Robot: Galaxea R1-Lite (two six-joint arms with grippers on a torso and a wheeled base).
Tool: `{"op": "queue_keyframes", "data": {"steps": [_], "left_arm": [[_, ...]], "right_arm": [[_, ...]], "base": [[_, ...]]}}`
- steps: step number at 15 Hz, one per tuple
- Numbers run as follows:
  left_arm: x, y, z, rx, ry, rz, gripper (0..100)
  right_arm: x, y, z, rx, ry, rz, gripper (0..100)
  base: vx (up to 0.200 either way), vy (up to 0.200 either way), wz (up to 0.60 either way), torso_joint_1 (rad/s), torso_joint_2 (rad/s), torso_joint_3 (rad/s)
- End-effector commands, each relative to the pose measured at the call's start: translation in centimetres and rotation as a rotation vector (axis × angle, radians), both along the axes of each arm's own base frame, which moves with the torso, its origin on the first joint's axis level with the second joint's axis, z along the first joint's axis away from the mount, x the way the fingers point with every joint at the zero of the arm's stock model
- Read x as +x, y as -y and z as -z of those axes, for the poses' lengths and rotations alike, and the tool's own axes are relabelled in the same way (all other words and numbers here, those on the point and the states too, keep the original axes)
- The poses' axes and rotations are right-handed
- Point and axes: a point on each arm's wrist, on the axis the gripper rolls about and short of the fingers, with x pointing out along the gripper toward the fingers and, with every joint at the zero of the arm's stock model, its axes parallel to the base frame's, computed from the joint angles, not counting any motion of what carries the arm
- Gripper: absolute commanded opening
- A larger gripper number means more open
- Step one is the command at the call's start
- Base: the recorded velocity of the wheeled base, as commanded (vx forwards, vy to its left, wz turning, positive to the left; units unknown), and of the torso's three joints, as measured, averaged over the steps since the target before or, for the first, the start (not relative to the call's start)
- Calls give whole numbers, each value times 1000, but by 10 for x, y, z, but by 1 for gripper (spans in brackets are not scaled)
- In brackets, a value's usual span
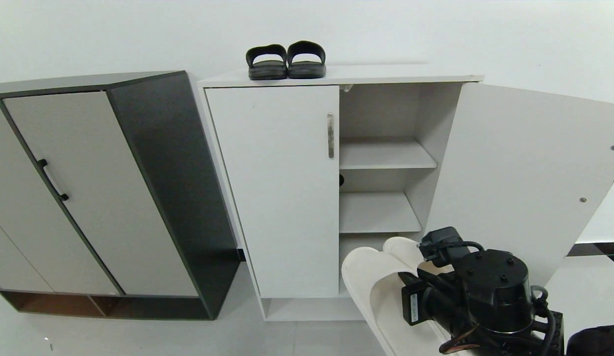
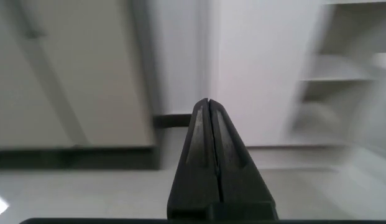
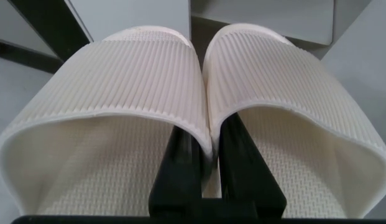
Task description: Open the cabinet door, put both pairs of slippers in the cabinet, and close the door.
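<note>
A pair of white slippers (image 1: pixel 373 277) hangs in front of the white cabinet's (image 1: pixel 282 198) open right half, toes toward the lowest compartment. My right gripper (image 3: pixel 205 163) is shut on their two inner straps, one finger inside each white slipper (image 3: pixel 143 81). A pair of black slippers (image 1: pixel 286 60) rests on the cabinet's top, left of centre. The right door (image 1: pixel 524 173) stands swung wide open; the left door is closed. My left gripper (image 2: pixel 209 155) is shut on nothing, well above the floor, facing the gap between the two cabinets.
A grey and black cabinet (image 1: pixel 104 198) stands to the left of the white one, doors closed. Two bare shelves (image 1: pixel 381 153) show inside the open half. Pale floor (image 1: pixel 138 336) lies in front.
</note>
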Motion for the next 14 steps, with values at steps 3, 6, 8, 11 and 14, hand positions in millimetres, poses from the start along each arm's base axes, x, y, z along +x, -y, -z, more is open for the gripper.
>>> {"op": "queue_keyframes", "data": {"steps": [3,6,8,11,14], "left_arm": [[-3,1,3,24,18,45,0],[-3,1,3,4,18,44,0],[-3,1,3,6,18,46,0],[-3,1,3,7,18,46,0],[-3,1,3,7,18,46,0]], "right_arm": [[-3,-4,-2,6,5,-18,0],[1,-10,-6,29,18,-26,0],[1,-13,-9,38,25,-37,0],[-8,-25,-8,13,47,0,0],[2,-36,-6,6,68,74,0]], "base": [[0,0,0,0,0,0],[0,0,0,0,0,0],[0,0,0,0,0,0],[0,0,0,0,0,0],[0,-67,0,2,1,2]]}}
